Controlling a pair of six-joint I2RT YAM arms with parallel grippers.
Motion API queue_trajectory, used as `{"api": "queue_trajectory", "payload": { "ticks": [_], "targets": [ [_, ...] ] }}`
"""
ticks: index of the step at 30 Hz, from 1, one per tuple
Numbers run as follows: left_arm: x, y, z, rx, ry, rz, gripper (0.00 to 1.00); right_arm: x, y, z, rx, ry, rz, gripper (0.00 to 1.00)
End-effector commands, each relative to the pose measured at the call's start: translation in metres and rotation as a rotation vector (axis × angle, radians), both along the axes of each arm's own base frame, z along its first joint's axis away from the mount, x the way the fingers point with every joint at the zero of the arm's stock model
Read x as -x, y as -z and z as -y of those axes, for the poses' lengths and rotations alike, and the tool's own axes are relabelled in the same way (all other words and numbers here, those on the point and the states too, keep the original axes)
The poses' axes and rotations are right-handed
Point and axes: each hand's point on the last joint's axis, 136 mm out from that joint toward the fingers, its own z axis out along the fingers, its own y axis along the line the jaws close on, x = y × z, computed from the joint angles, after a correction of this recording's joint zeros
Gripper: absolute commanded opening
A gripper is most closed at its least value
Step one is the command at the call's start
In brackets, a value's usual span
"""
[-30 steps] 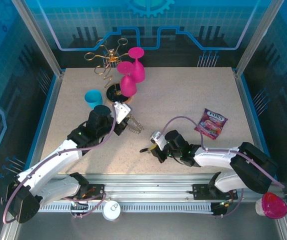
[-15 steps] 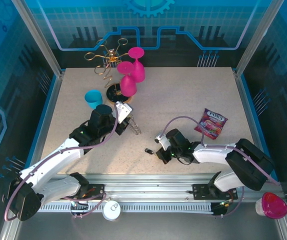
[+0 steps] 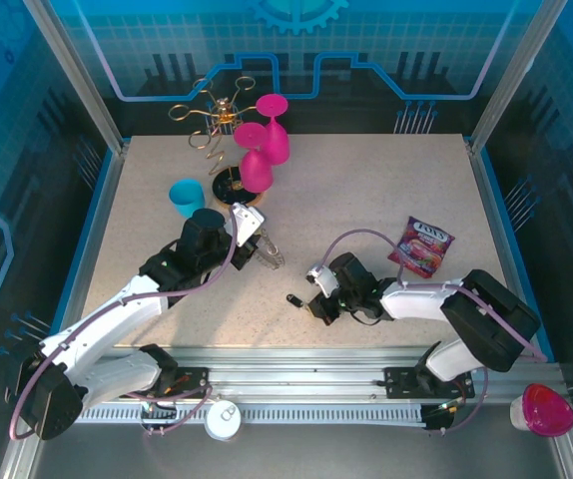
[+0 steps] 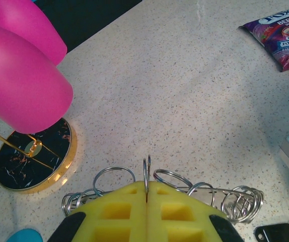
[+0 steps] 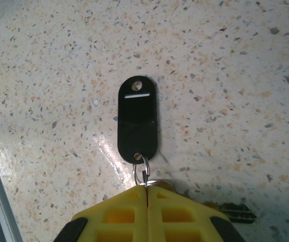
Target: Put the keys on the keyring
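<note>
- Right gripper, its fingers pressed together, pinches the small split loop of the black-tagged silvery keys, which lie on the speckled table.
- Left gripper, likewise closed, nips an upright loop of the silvery wire-looped keyring, well apart from the keys.
- Both parts look gripped; the threading is not yet done.

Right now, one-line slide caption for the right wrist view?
Shut right hand pinches the keys by their small split ring, black tag lying flat on the speckled table.

The keys — blades mostly hidden under the right gripper; the keyring partly behind the left gripper.
</note>
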Motion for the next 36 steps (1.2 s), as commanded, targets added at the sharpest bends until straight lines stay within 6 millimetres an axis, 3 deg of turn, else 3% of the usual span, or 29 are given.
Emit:
{"api": "queue_trajectory", "payload": {
  "ticks": [1,10,13,17,22,28,36],
  "targets": [
    [-0.003,-0.009,0.002,0.012,0.016,0.043,0.0,0.001,0.005,0.0,0.01,0.003,-0.043,0.11],
    [-0.002,-0.008,0.001,0.004,0.02,0.04,0.0,-0.001,0.004,-0.006,-0.007,-0.01,-0.048,0.14],
    [-0.002,-0.008,0.001,0.004,0.019,0.041,0.0,-0.002,0.003,-0.008,-0.014,-0.014,-0.045,0.11],
    [-0.001,-0.007,0.001,0.003,0.02,0.041,0.0,-0.001,0.001,-0.009,-0.024,-0.026,-0.041,0.0],
    [-0.001,-0.008,-0.001,-0.004,0.02,0.046,0.0,0.0,-0.009,-0.004,-0.04,-0.024,-0.004,0.0],
    [0.006,-0.009,0.003,-0.032,0.079,0.063,0.0,-0.008,-0.043,0.023,0.013,0.002,0.195,0.0],
    [0.031,-0.005,0.025,-0.094,0.308,0.1,0.0,-0.019,-0.128,0.036,0.008,-0.031,0.544,0.0]
  ]
}}
